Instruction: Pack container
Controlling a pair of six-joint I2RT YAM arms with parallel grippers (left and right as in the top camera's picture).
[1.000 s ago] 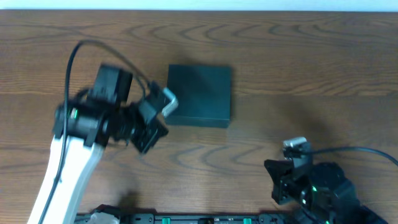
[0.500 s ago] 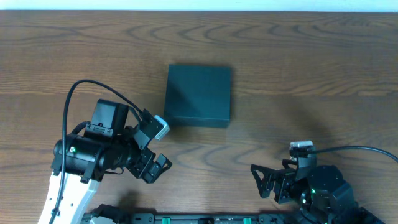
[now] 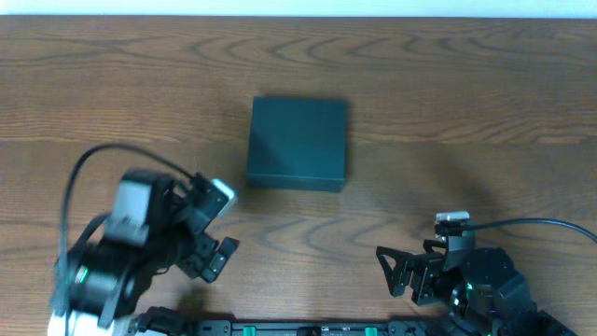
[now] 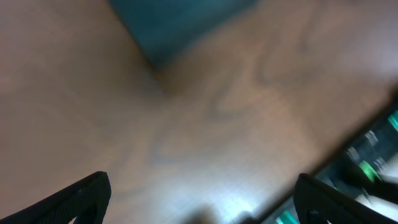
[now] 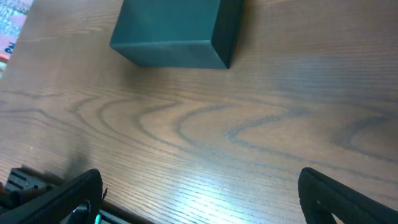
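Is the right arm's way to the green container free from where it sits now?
Probably yes. Only tabletop lies between the open right claw and the container; the left claw sits off on the container's other side, outside that path.

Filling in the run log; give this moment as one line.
container closed on table | left jaws open, empty | right jaws open, empty

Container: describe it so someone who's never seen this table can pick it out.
Start from the wood-grain table, seen from overhead; the left arm and right arm sit at its near edge. Beyond them, near the middle, lies the container: a dark green, matte, roughly square flat-topped box, plain and solid-coloured where the arms are black-and-white with cables.
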